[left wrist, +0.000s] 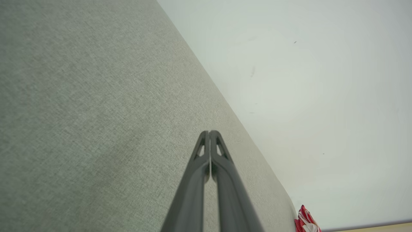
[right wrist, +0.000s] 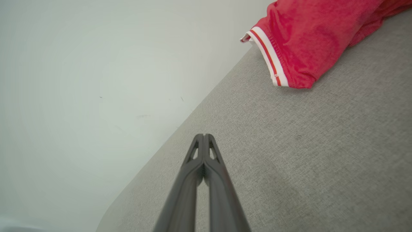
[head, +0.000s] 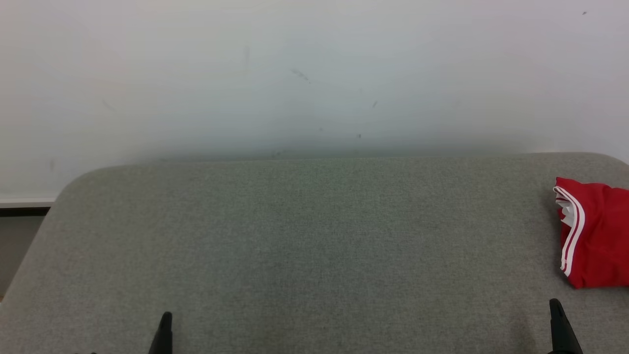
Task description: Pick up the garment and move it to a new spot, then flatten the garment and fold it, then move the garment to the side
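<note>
Long dark grey fingers [left wrist: 190, 193], tapered, triangular cut-outs near the tips

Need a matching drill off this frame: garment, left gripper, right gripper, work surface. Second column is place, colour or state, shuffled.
Column A
1. garment
2. left gripper
3. right gripper
4. work surface

Column B
a. shut, at the lower left of the head view, with bare fabric ahead of it
b. grey woven covering with rounded far corners
c. red with white stripes, bunched at the right edge of the head view
d. shut, at the lower right of the head view, near the red cloth but not touching it

Pairs: 1-c, 2-a, 3-d, 4-b
</note>
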